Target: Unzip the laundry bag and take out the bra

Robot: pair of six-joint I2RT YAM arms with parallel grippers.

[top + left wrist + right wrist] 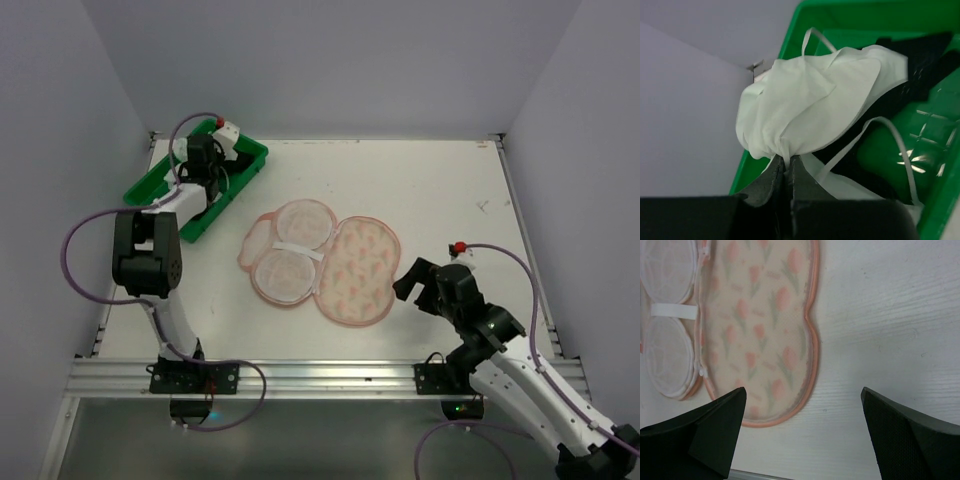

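1. Pinched the left gripper (787, 171) fully shut on a gathered fold of the bra (810, 100), with white cloth bunched right at the meeting fingertips.
2. Showed the bra's soft white cup bulging just ahead of those fingers, over the green tray (805, 30), with thin white straps and black parts trailing farther ahead into it.
3. Spread the right gripper (803, 390) as wide as it goes, gripping and touching nothing, above the table (890, 315).
4. Found the laundry bag (765, 330) unzipped and lying flat just ahead of one fingertip, its long axis running straight away from the gripper.
5. Noted a two-lobed peanut outline in cream fabric with a pink-orange flower and green stem print and pink edge trim. Noted also, on the far side from the gripper, pale mesh lining (665, 270) crossed at the waist by a white band (674, 311).
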